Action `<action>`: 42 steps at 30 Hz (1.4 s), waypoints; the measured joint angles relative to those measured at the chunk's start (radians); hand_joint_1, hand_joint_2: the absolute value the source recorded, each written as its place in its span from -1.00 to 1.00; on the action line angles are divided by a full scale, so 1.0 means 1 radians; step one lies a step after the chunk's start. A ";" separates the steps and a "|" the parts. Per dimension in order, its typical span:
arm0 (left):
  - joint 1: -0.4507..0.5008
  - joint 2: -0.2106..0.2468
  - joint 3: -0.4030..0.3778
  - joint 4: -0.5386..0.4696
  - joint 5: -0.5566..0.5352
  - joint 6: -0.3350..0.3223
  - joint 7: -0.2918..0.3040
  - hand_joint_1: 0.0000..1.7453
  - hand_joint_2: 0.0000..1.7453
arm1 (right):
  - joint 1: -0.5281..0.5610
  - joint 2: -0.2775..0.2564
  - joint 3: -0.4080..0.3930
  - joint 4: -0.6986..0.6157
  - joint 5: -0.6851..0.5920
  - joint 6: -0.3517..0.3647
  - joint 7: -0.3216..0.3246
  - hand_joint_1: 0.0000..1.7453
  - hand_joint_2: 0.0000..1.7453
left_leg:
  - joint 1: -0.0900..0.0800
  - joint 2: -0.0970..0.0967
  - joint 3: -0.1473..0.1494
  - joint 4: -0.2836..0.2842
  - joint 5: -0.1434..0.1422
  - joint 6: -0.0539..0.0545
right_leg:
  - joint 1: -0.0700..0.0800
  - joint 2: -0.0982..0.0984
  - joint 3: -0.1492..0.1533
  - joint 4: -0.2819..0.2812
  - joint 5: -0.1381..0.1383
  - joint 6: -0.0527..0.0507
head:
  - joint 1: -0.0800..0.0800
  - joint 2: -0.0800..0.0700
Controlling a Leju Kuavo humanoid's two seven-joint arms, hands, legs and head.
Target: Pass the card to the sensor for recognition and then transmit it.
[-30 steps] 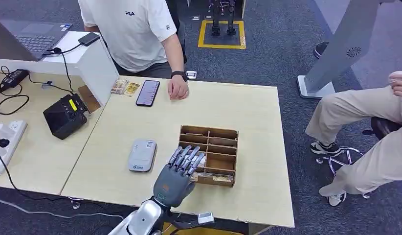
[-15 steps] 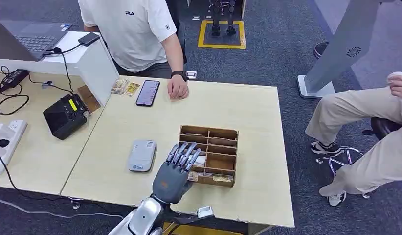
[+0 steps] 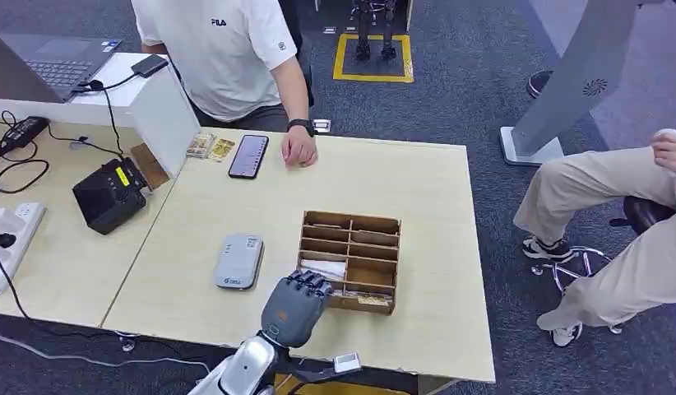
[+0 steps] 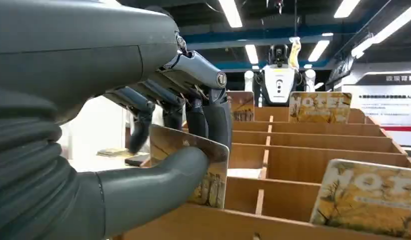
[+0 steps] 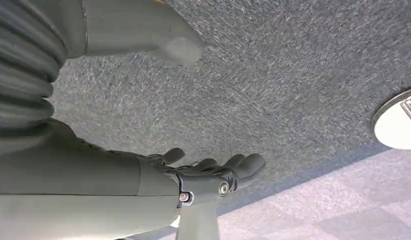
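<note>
On the light wooden table (image 3: 433, 206) stands a wooden card box (image 3: 363, 239) with several compartments. My left hand (image 3: 295, 306) sits at the box's near left corner, fingers curled down into it. In the left wrist view the thumb (image 4: 158, 182) and the fingers pinch a yellow-printed hotel card (image 4: 216, 185) standing in the near compartment. Three more hotel cards (image 4: 366, 197) (image 4: 319, 106) stand in other compartments. The grey-white card sensor (image 3: 238, 261) lies on the table just left of the box. My right hand (image 5: 143, 175) hangs over grey carpet, fingers apart, holding nothing.
A person in a white shirt sits at the far edge, one hand (image 3: 299, 150) resting on the table beside a phone (image 3: 248, 155) and a few cards (image 3: 210, 146). A black device (image 3: 111, 195) sits on the left desk. Another person's legs (image 3: 614, 214) are at the right.
My left hand's fingers, spread over the box a second ago, have curled down into the near compartment and closed on the card. The hand drew slightly toward me.
</note>
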 joint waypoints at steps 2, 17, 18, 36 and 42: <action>-0.006 -0.003 0.000 0.011 0.016 -0.014 -0.021 1.00 1.00 | -0.001 0.000 0.000 0.004 0.000 0.000 -0.014 -1.00 1.00 | 0.000 0.000 0.000 0.000 0.000 0.000 | 0.000 0.000 0.000 0.000 0.000 0.000 | 0.000 0.000; -0.016 -0.041 -0.007 0.093 0.106 0.037 -0.086 1.00 1.00 | -0.002 0.000 0.000 0.018 -0.001 0.000 -0.024 -1.00 1.00 | 0.000 0.000 0.001 0.000 0.000 0.000 | 0.000 -0.001 0.001 0.000 0.000 0.000 | 0.000 0.000; -0.015 -0.042 -0.006 0.093 0.111 0.042 -0.091 1.00 1.00 | -0.002 0.000 0.000 0.018 0.000 0.000 -0.020 -1.00 1.00 | 0.000 0.000 0.001 0.000 0.000 0.000 | 0.000 -0.001 0.001 0.000 0.000 0.000 | 0.000 0.000; 0.117 -0.167 0.283 -0.224 0.417 0.045 -0.479 1.00 1.00 | -0.001 0.000 0.000 0.013 -0.023 0.000 -0.007 -1.00 1.00 | 0.000 0.000 0.001 0.000 0.000 0.000 | 0.000 0.000 0.000 0.000 0.000 0.000 | 0.000 0.000; 0.123 -0.174 0.340 -0.287 0.520 0.044 -0.496 1.00 1.00 | -0.002 0.000 0.000 0.013 -0.030 0.000 -0.007 -1.00 1.00 | 0.000 0.000 0.001 0.000 0.000 0.000 | 0.000 0.000 0.000 0.000 0.000 0.000 | 0.000 0.000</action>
